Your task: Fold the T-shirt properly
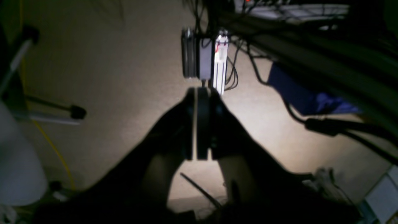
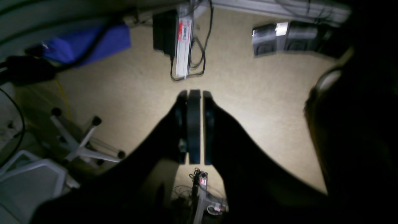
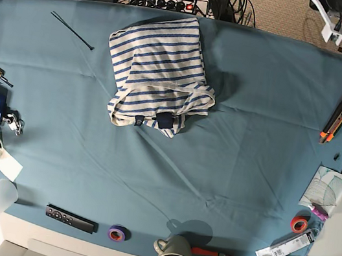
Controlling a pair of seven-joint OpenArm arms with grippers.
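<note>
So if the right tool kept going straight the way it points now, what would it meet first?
Probably the beige floor. The right tool is shut, aimed downward away from the table; nothing shows between it and the carpet, though depth is unclear.

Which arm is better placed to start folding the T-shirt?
Probably right: the T-shirt lies on its side of the table. Left hand and right hand are shut, above the floor.

- My left gripper (image 1: 199,124), a dark pair of flat black fingers, sits with its jaws pressed together, nothing between them, pointing away from the wrist camera.
- My right gripper (image 2: 194,127), the same dark build, is likewise closed and empty.
- Neither arm appears in the base view.
</note>
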